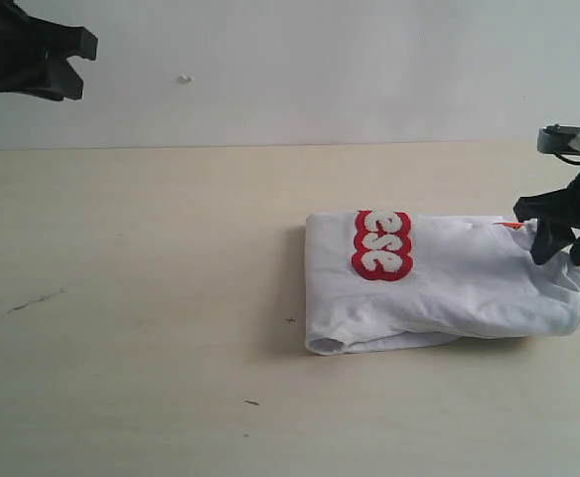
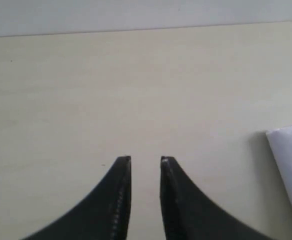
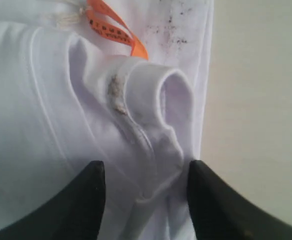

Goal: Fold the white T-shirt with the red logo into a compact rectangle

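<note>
Two claws show, and both stand parted; the right claw (image 3: 146, 167) has its dark fingers (image 3: 81, 200) spread wide to either side of a raised ridge of the ribbed collar (image 3: 151, 100), with no clear pinch on the cloth; in the exterior view the right claw (image 1: 563, 248) points down onto the right end of the bundle, its arm coming in from the right edge; just beyond the collar lies the small orange tag (image 3: 113, 27), and a scatter of dark specks (image 3: 173, 25) marks the fabric near it; the white T-shirt (image 1: 449, 288) lies folded into a rough rectangle on the right half of the desk (image 1: 151, 298), its rolled edge toward the camera; the red logo (image 1: 381, 244) shows on top near the left end, partly folded under; the left claw (image 2: 146, 160) hangs clear above bare desk, fingers a narrow gap apart and holding nothing; a corner of the shirt (image 2: 291, 165) shows at the edge of its view; the left claw (image 1: 67, 65) sits high at the upper left, well apart from the shirt; the desk is pale wood grain with a few faint dark marks (image 1: 37, 298); behind it stands a plain pale wall (image 1: 320, 70).
</note>
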Available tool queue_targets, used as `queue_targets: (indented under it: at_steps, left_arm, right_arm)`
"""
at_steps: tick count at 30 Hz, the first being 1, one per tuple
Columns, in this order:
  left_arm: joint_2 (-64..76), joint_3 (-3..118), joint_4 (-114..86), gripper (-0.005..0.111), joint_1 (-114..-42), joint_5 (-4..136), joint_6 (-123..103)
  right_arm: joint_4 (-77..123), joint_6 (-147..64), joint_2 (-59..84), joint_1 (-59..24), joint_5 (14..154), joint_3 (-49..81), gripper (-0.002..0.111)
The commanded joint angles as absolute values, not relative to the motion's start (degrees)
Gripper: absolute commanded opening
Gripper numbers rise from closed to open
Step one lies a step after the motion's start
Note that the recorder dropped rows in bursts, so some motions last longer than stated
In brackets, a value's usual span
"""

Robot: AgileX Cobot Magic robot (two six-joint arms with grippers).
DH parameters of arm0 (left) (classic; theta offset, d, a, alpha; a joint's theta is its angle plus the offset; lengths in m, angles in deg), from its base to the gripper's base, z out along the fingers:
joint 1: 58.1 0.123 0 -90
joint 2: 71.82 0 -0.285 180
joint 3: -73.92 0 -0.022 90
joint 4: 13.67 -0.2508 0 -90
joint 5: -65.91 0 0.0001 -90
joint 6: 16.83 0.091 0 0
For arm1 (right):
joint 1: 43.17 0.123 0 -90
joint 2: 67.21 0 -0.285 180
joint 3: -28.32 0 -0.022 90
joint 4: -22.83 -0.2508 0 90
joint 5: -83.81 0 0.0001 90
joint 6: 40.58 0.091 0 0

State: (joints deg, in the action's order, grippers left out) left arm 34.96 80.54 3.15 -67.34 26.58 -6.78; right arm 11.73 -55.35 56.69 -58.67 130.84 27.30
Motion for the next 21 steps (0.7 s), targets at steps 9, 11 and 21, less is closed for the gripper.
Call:
queue_targets:
  at_steps: [9, 11, 21]
  left_arm:
    - [34.3, 80.0, 2.3, 0.023, -67.2, 29.0, -6.5]
    - [34.3, 80.0, 2.3, 0.023, -67.2, 29.1, -6.5]
    - [34.3, 80.0, 2.2, 0.023, -67.2, 32.2, -5.5]
  right_arm:
    - [1.8, -70.4, 57.7, -58.8, 126.0, 27.5, 0.000]
    - [1.8, -70.8, 57.5, -58.8, 124.8, 28.1, 0.000]
    - [2.5, -78.1, 54.1, -58.8, 122.1, 35.5, 0.000]
